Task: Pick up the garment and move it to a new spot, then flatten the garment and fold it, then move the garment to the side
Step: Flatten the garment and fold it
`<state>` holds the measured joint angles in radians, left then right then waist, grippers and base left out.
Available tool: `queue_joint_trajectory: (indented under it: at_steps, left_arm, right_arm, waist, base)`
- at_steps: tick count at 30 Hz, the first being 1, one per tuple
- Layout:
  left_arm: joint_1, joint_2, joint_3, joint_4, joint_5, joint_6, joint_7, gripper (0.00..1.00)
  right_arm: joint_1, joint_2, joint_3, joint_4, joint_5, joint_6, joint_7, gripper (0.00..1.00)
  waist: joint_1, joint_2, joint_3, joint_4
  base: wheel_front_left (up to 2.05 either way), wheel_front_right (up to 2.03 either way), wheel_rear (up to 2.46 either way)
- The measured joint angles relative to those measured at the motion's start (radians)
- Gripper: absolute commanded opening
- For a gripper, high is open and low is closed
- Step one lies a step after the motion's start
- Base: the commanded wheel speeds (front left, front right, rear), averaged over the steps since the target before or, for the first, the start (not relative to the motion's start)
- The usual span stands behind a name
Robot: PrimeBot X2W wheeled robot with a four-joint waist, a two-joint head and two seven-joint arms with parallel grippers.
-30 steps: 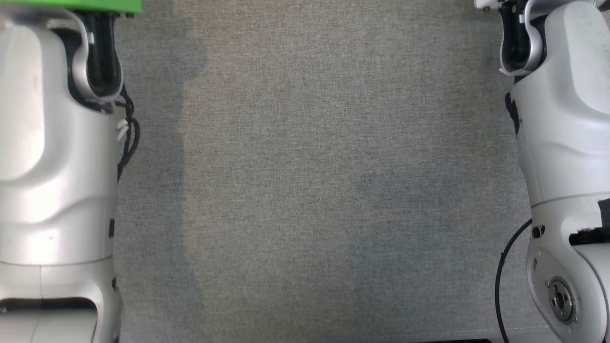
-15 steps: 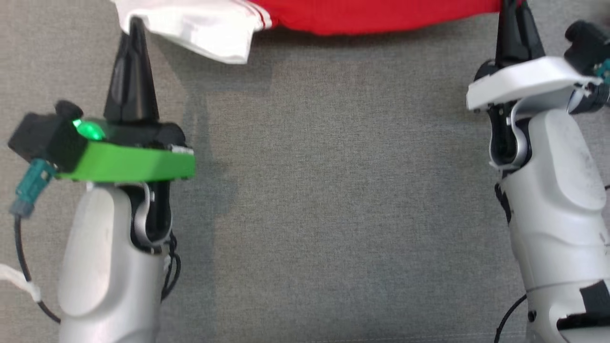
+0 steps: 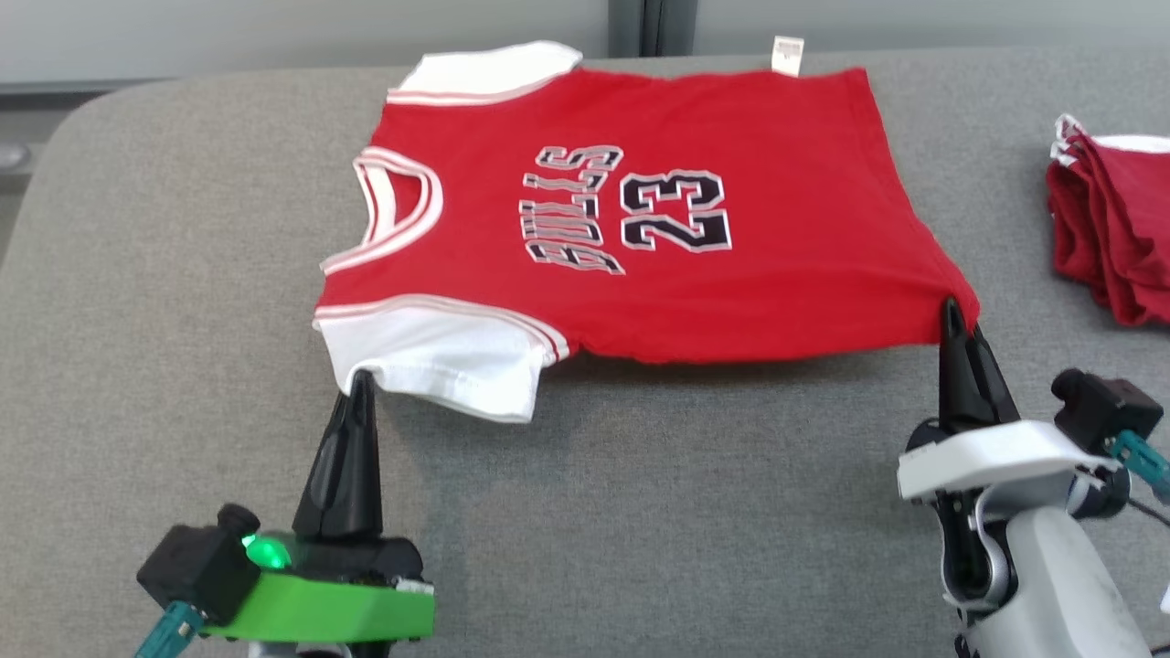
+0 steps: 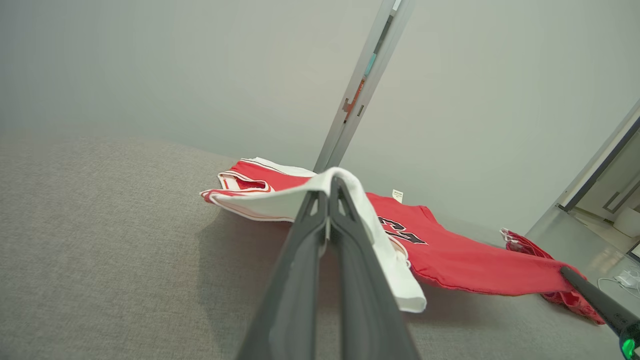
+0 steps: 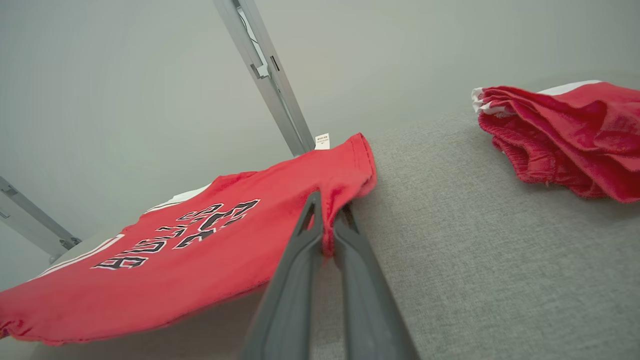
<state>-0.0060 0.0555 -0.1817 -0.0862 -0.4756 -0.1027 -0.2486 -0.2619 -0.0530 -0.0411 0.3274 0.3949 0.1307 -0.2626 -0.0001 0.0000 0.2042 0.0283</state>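
Note:
The garment (image 3: 640,219) is a red jersey with white sleeves and the number 23, spread over the grey table (image 3: 164,274), neck toward the left. Its near edge hangs lifted off the surface. My left gripper (image 3: 359,382) is shut on the near white sleeve (image 4: 350,200), which drapes over its fingers (image 4: 320,240) in the left wrist view. Over on the right, my right gripper (image 3: 953,311) is shut on the near red hem corner (image 5: 330,220). The far half of the garment (image 5: 200,235) rests on the table.
A second red garment (image 3: 1111,228) lies bunched at the table's right edge, also visible as a red pile (image 5: 560,135) in the right wrist view. Beyond the table's far edge is a pale wall with a grey post (image 3: 651,23).
The head camera has tilted up, bringing the whole garment and both grippers into view; earlier it showed bare table and forearms. Both grippers stay shut on the garment's near edge.

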Motion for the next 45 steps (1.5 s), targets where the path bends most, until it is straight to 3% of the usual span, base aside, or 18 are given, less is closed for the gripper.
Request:
queue_joint_trajectory:
  at_steps: [5,11,22,33,45]
  left_arm:
    - [0.154,0.007,-0.020,-0.102,0.003,0.040,0.046,0.00]
    - [0.233,0.015,-0.031,-0.128,-0.008,0.056,0.079,0.00]
    - [0.200,0.013,-0.049,0.036,-0.035,0.050,0.076,0.00]
    - [0.010,0.021,-0.058,0.163,-0.021,0.023,0.045,0.00]
    - [-0.346,0.016,-0.065,0.481,-0.016,-0.003,0.011,0.00]
  right_arm:
    - [0.169,0.003,-0.002,-0.100,0.016,0.000,0.000,0.00]
    - [0.270,0.003,-0.008,-0.156,0.067,0.000,0.031,0.00]
    - [0.257,0.004,0.010,0.018,0.088,0.000,0.035,0.00]
    - [0.142,0.004,0.030,0.113,0.181,0.000,0.010,0.00]
    - [-0.061,0.004,-0.001,0.265,0.215,0.000,0.001,0.00]
  waist:
    - [0.0000,0.0000,-0.085,0.011]
    - [0.0000,0.0000,-0.122,0.021]
    - [0.0000,0.0000,-0.092,0.022]
    - [0.0000,0.0000,-0.060,0.015]
    - [0.0000,0.0000,0.006,0.003]
  base:
    - [0.00,0.00,0.00]
    - [0.00,0.00,0.00]
    - [0.00,0.00,0.00]
    - [0.00,0.00,0.00]
    - [0.00,0.00,0.00]
